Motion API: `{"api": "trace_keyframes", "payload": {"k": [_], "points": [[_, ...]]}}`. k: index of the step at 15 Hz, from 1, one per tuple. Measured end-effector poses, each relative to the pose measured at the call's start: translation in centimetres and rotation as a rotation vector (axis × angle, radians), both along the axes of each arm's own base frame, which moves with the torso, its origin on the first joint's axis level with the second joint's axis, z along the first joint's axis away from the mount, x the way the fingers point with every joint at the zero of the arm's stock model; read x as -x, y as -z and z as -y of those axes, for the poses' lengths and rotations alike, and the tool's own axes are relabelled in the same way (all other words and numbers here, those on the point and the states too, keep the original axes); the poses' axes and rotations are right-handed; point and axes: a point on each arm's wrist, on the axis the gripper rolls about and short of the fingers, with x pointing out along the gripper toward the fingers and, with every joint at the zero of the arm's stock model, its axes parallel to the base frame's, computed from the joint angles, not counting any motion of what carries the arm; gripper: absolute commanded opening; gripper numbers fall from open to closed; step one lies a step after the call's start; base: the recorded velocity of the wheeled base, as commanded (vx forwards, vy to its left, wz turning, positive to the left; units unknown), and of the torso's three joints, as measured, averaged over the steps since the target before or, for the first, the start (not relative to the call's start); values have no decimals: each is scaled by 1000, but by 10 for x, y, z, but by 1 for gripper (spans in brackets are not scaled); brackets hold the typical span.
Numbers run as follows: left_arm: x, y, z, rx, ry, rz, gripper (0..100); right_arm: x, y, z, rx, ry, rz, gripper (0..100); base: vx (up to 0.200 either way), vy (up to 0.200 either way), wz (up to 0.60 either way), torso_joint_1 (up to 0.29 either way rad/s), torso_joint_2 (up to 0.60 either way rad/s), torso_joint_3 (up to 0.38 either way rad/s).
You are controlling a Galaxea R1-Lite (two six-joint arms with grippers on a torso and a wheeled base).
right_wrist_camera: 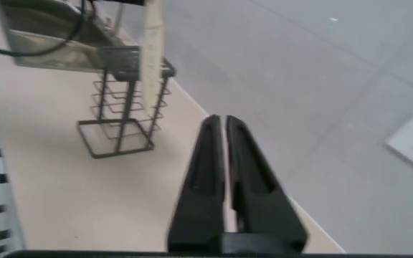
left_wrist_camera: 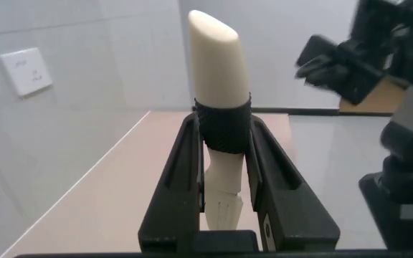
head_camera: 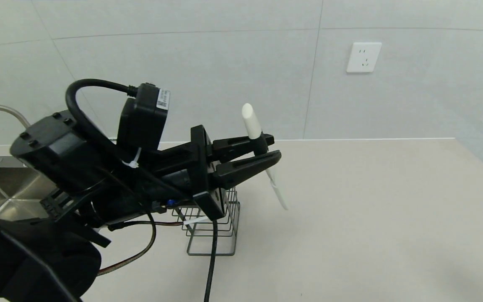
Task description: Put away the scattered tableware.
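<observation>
Gripping a white utensil in left gripper, raised over counter, handle up, thin end slanting down, near wire rack standing on counter. Sink at far left. Right gripper closed on nothing, well apart at right.

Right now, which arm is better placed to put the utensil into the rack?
Left, most likely. The left tool is already shut on the utensil and holds it close to the rack. The right tool is shut, empty, and far off to the right.
</observation>
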Motion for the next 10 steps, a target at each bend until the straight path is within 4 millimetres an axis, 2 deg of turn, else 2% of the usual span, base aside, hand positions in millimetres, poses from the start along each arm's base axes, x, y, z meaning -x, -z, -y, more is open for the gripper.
{"api": "trace_keyframes", "payload": {"k": [5,10], "points": [[10,-11,-26,-63,-85,49,0,56,1,14,-5,172,155,0,0,0,0,0,0,0],[24,-25,-39,-82,-115,105,0,103,34,12,15,233,181,0,0,0,0,0,0,0]]}}
